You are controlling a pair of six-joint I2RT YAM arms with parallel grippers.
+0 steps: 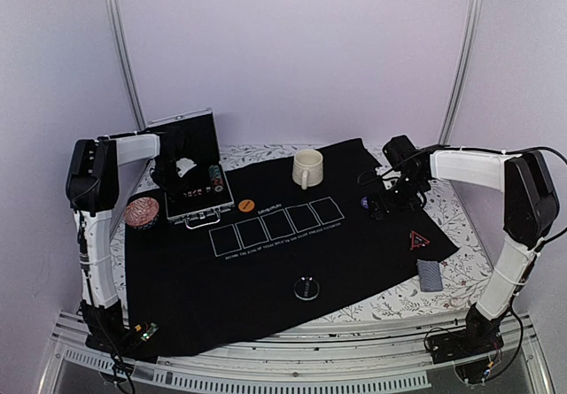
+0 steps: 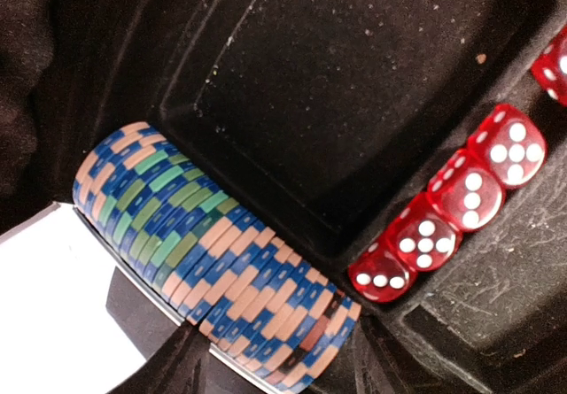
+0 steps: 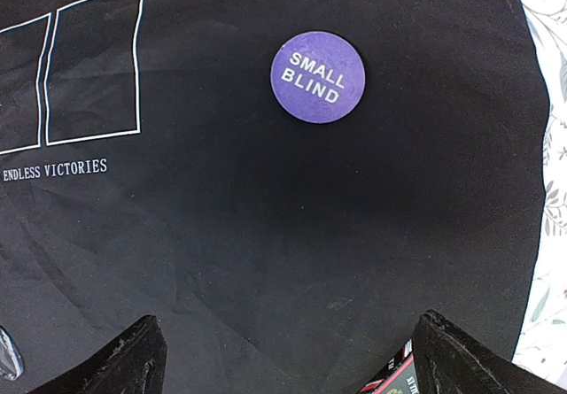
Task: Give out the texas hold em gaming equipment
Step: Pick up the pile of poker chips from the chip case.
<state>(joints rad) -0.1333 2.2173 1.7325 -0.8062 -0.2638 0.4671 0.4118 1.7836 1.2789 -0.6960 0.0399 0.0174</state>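
one row of chips (image 2: 208, 261) lies on edge in the case (image 1: 197, 210) at the far left corner of the desk (image 1: 465, 221), long axis along its slot, beside four red dice (image 2: 425, 239) and a fifth cut off. the left gripper (image 1: 180, 171) hangs over them; its jaws i cannot tell. on the mat (image 1: 266, 270) lie one orange disc (image 1: 247, 205), one purple disc (image 3: 317, 77), one triangle (image 1: 419, 240), one dark disc (image 1: 306, 287). one deck (image 1: 430, 275) lies by the right edge, long axis near to far. the right gripper (image 3: 288, 323) hangs by the purple disc, jaws wide, empty.
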